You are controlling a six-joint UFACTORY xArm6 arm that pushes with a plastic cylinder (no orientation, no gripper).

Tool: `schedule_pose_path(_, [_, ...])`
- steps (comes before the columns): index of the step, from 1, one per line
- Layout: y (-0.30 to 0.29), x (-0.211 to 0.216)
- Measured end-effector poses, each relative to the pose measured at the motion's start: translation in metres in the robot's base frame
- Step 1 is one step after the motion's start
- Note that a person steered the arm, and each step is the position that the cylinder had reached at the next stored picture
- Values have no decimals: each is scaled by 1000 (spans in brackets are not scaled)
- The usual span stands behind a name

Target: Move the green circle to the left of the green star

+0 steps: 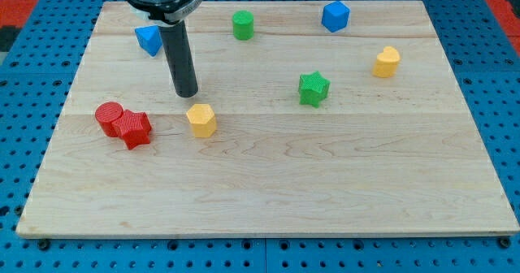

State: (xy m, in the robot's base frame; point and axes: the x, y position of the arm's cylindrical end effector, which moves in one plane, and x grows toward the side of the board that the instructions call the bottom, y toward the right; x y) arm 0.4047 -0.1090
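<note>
- resting on the wooden board [268, 184], my tip [187, 93] is seen at the end of the straight dark rod, well short of the task's blocks.
- no claw is fitted: the rod has nothing that opens or closes, and nothing is gripped; the tip touches no block.
- the green circle [243, 24] is found toward the view's top and somewhat to the view's right of the tip, near the board's top edge and apart from it.
- the green star [313, 88] is found to the view's right of the tip, at nearly the same height in the view, well apart.
- the relation that matters: the circle lies up and to the view's left of the star, so it is judged that it must be carried toward the view's bottom until it stands level with the star, on the star's left side.
- for such a push the tip would need to be brought round above the circle, on its top side; at present the tip lies below it, on the wrong side.
- a round block has no long axis, so only the line of the push is judged to count; an off-centre contact could let it slip aside.
- just below and to the right of the tip a yellow block [201, 119] is seen, and a blue block [149, 39] lies up and to its left; neither stands in the likely path.
</note>
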Motion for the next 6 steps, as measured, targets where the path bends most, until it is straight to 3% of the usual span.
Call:
schedule_pose_path(1, [0,-18])
schedule_pose_path(3, [25,-139])
schedule_pose_path(4, [55,-176])
schedule_pose_path(5, [66,-187])
schedule_pose_path(6, [81,-157])
